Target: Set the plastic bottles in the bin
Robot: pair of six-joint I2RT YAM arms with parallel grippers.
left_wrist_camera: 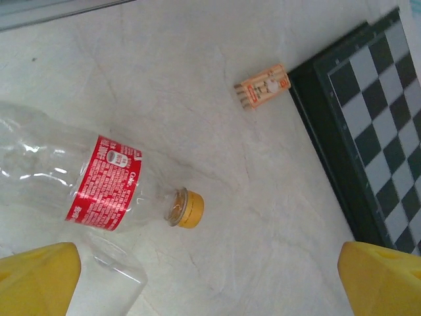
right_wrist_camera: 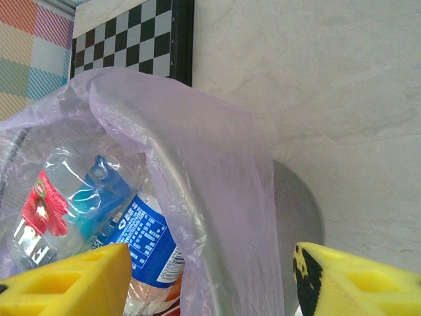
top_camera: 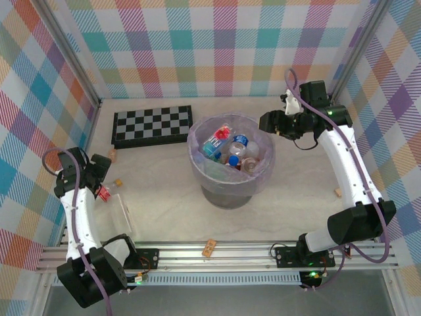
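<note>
Lying on its side on the white table [left_wrist_camera: 197, 39] is a clear bottle with a red label [left_wrist_camera: 99, 184] and a yellow cap [left_wrist_camera: 189, 209]. It is on the left side, well apart from the bin [top_camera: 227, 194]. The left gripper [left_wrist_camera: 210, 293] hangs over this bottle with its jaws wide open, and it holds nothing. A clear plastic container lies just beside the bottle. A small tan block [left_wrist_camera: 263, 85] sits near the corner of the chequered board [left_wrist_camera: 368, 131]. The bin stands in the middle of the table and has a lilac bag [right_wrist_camera: 217, 171] inside it. Several bottles [top_camera: 230, 148] are in it, and one has a blue label [right_wrist_camera: 148, 230]. The right gripper [right_wrist_camera: 210, 286] is at the right rim of the bin. Its jaws are partly open, with nothing held, and the bin's rim and the bag show between its yellow fingers [right_wrist_camera: 66, 283].
</note>
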